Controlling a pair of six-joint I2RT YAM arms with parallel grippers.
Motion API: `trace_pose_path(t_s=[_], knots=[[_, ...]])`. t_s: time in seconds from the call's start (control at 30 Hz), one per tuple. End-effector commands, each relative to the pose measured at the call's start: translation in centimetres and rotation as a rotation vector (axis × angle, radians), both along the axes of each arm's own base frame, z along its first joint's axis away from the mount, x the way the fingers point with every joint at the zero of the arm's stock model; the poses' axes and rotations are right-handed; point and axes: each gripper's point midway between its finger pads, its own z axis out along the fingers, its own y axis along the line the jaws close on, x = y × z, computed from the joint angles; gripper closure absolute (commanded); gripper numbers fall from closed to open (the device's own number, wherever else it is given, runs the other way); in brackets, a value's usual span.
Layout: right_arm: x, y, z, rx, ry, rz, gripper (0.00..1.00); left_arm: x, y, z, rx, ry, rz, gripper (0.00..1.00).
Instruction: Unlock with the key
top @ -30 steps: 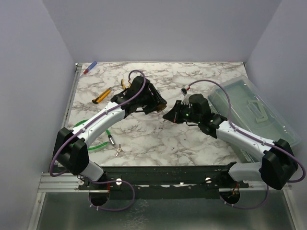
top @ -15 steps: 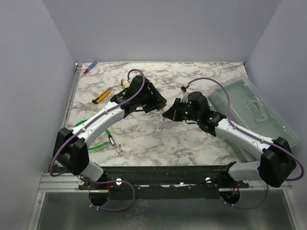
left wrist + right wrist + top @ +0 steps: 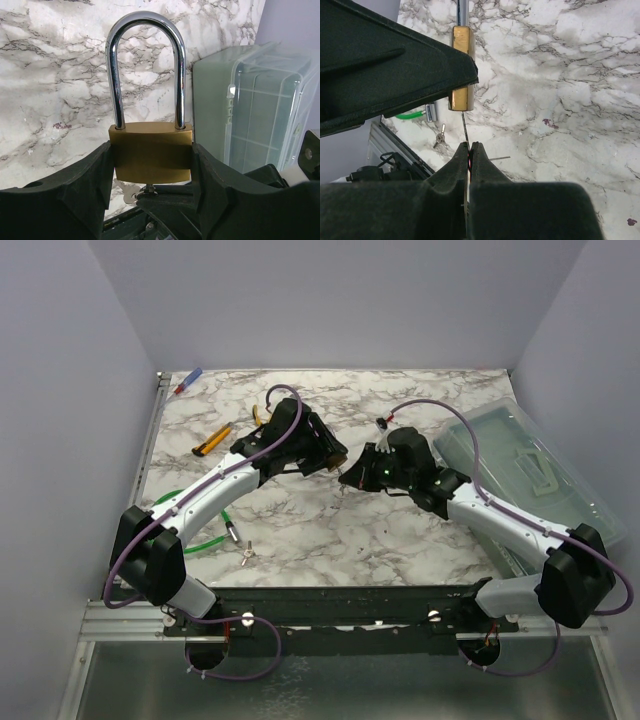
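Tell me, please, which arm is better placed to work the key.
Right: its jaws pinch the key, blade tip at the brass padlock's underside; the left jaws only clamp that padlock.

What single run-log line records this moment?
left tool: holds padlock | right tool: shut on key, blade at padlock's underside | shackle: closed

Lighting on my feed is bright and even, soft white from overhead, so the marble tabletop (image 3: 330,530) only shows faint, soft shadows. The top view is sharp, though the walls (image 3: 60,440) lean outward toward the edges. On the left wrist cam the padlock (image 3: 150,155) is crisp, with glare streaks down its chrome shackle (image 3: 145,20). The left claw (image 3: 151,160) up close is a dark mass with barely any detail. Same on the right wrist cam: the right claw (image 3: 469,146) goes black and soft, and the key (image 3: 465,127), edge-on, is just a thin line.
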Motion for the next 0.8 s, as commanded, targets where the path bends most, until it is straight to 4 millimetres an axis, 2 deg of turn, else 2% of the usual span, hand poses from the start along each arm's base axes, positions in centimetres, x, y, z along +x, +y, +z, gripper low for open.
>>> trace_pose_path(t_s=[0.0,0.77], knots=[[1.2,-0.3,1.0,-0.011,-0.026,-0.059,1.00,-0.4,-0.5,2.6,-0.066,-0.055,-0.016,1.00],[3.0,0.2,2.6,-0.077,-0.076,-0.044,1.00,0.0,-0.2,1.2,-0.025,-0.049,0.000,1.00]])
